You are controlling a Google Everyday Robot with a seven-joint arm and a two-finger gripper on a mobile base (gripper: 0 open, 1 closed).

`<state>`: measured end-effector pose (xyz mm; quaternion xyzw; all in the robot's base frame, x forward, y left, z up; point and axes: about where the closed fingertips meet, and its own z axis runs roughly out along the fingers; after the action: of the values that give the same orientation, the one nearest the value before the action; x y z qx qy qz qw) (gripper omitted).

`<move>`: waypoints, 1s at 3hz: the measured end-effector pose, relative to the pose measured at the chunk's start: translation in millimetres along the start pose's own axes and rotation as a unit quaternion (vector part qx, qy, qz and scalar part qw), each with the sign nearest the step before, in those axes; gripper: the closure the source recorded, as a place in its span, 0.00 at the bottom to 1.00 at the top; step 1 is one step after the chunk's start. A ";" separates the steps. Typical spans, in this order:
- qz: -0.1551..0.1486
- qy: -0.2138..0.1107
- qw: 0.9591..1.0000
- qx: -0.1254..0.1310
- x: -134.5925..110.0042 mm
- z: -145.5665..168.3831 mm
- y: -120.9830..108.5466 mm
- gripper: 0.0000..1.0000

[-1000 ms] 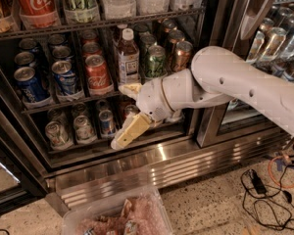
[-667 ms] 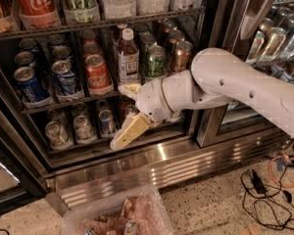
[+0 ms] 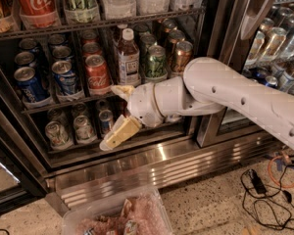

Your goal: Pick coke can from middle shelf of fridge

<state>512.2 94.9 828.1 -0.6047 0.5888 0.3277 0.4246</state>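
My claw (image 3: 115,114) is open wide, with nothing in it. It hangs in front of the fridge (image 3: 137,164), close to the coke can (image 3: 97,75), just to its right and a bit lower. The coke can stands on the middle shelf (image 3: 54,105), between blue cans (image 3: 64,78) and a bottle (image 3: 128,58).

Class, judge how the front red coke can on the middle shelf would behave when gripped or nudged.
The coke can looks rigid, smooth metal: probably slippery. Upright and narrow, it may tip against the blue cans alongside. The gripper hangs open just right of it, lower.
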 end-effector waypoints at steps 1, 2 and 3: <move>0.004 -0.019 1.000 0.025 -1.1 9.6 -2.5 0.00; 0.007 -0.031 0.998 0.053 -3.1 16.3 -6.5 0.00; 0.017 -0.044 0.995 0.084 -3.0 18.1 -10.6 0.00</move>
<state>524.3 111.9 824.4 -0.5414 0.6053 0.3108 0.4939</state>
